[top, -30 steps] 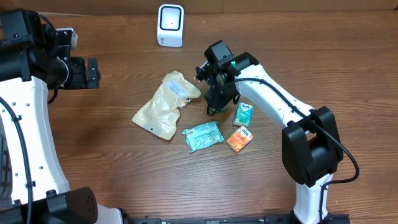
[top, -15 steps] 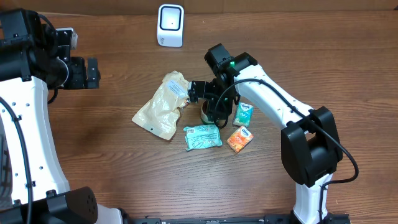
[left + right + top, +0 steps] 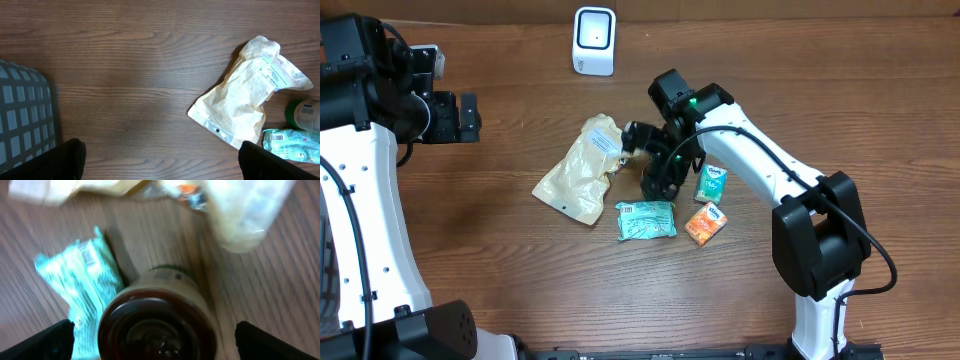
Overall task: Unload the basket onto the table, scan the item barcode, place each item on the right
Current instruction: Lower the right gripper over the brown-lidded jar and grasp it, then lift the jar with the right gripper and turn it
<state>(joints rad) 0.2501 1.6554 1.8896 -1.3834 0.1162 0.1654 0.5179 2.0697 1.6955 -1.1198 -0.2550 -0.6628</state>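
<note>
- Table [image 3: 500,270]: brown wood grain, and it carries every item listed below.
- Barcode scanner [image 3: 594,40]: a white upright unit at the far edge of the table, well apart from the goods.
- Jar [image 3: 157,325]: has a dark round base facing up and a green lid at the bottom. It stands upside down on the table just beside the teal packet. In the right wrist view it sits between the two fingers, with neither finger seen touching it. In the overhead view it is mostly hidden under the right gripper. The left wrist view catches its edge at the right side of the frame.
- Teal packet [image 3: 646,220]: a crinkled wrapper lying flat, with a white label at its left end. It is near the beige pouch.
- Beige pouch [image 3: 585,170]: a flat, wrinkled bag with a white printed label on its upper part. It lies left of the jar.
- Small green carton [image 3: 711,184]: lies right of the jar, beneath the right arm.
- Orange packet [image 3: 705,223]: lies just beside the teal packet, on its right.
- Grey basket [image 3: 22,120]: a gridded wall at the left edge of the left wrist view.
- Right gripper [image 3: 156,340]: fingers spread wide, directly above the jar and gripping nothing.
- Left gripper [image 3: 160,162]: fingers spread wide, holding nothing, over bare wood well left of the pouch.
</note>
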